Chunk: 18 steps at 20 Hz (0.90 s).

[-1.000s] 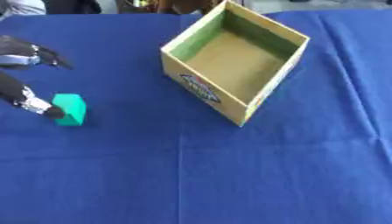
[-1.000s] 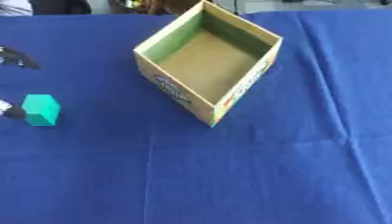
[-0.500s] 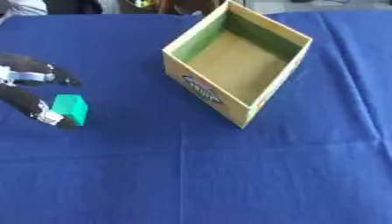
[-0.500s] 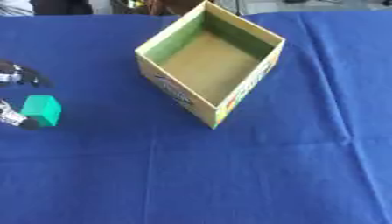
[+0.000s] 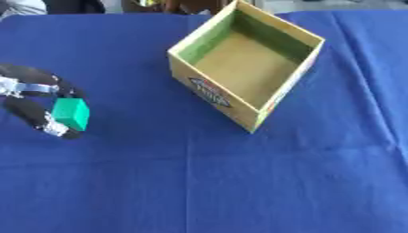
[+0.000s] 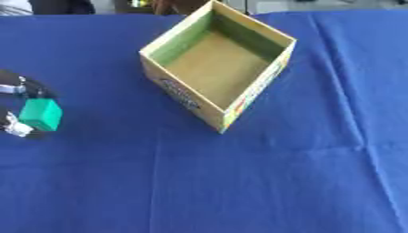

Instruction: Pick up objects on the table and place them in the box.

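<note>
The left hand (image 5: 32,107) is coming in from the left edge of the table, and its black fingers are curling around a small green block (image 5: 71,113). One finger is lying over the top of the block and another one is lying under it, with a silver tip showing just beside the block's lower corner, so the block is sitting between them. It is not clear whether the block is resting on the cloth or is lifted a little. The right hand is not showing in any view.

The block is lying at the left side of the table, well apart from the box (image 5: 247,63). The open cardboard box is standing near the far middle of the table, turned with one corner toward the robot. A blue cloth (image 5: 239,182) is covering the whole table.
</note>
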### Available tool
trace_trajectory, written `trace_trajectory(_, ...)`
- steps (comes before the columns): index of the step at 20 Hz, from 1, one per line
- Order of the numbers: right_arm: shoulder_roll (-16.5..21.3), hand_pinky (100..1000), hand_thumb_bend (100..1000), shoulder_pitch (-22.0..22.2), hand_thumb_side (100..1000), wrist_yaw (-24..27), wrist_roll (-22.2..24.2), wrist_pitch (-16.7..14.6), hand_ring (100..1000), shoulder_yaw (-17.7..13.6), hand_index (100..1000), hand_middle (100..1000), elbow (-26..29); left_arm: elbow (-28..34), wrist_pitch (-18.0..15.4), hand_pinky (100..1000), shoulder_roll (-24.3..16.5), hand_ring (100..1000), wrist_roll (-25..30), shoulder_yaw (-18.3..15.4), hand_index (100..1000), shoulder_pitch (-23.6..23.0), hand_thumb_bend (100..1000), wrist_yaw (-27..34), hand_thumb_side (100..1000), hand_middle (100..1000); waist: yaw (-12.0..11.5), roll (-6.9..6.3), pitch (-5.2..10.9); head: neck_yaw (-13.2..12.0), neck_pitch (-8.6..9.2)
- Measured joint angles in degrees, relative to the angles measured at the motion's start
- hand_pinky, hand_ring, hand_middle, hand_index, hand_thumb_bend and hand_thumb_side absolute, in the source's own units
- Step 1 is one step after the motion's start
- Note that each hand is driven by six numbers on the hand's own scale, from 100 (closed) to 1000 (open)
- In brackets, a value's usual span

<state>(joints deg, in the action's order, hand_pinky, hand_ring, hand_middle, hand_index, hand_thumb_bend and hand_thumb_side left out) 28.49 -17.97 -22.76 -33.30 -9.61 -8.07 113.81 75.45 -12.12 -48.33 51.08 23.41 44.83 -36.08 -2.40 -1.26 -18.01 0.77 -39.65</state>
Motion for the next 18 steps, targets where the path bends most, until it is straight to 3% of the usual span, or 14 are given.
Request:
trace_trajectory(6,0.0,765,100,0.0,877,0.1,0.0,0.0,768,0.0,676,572,0.0,-0.1,-0.2,773,0.0,793,-0.1,0.0,979,0.0,583,-0.3,802,777,0.0,0.06,-0.01,-0.2,0.03)
trace_trajectory(12,0.0,765,100,0.0,875,0.1,0.1,0.0,765,0.0,675,569,0.0,1.1,-1.0,638,0.0,666,-2.3,-0.9,807,0.1,300,-0.7,744,634,0.0,0.3,-0.01,-0.2,0.45)
trace_trajectory(18,0.0,766,100,0.1,872,0.1,0.0,0.0,765,0.0,676,568,0.0,1.4,-0.9,559,0.4,592,-7.3,-1.4,718,0.1,100,-0.8,705,545,-0.1,0.33,-0.01,-0.2,0.46)
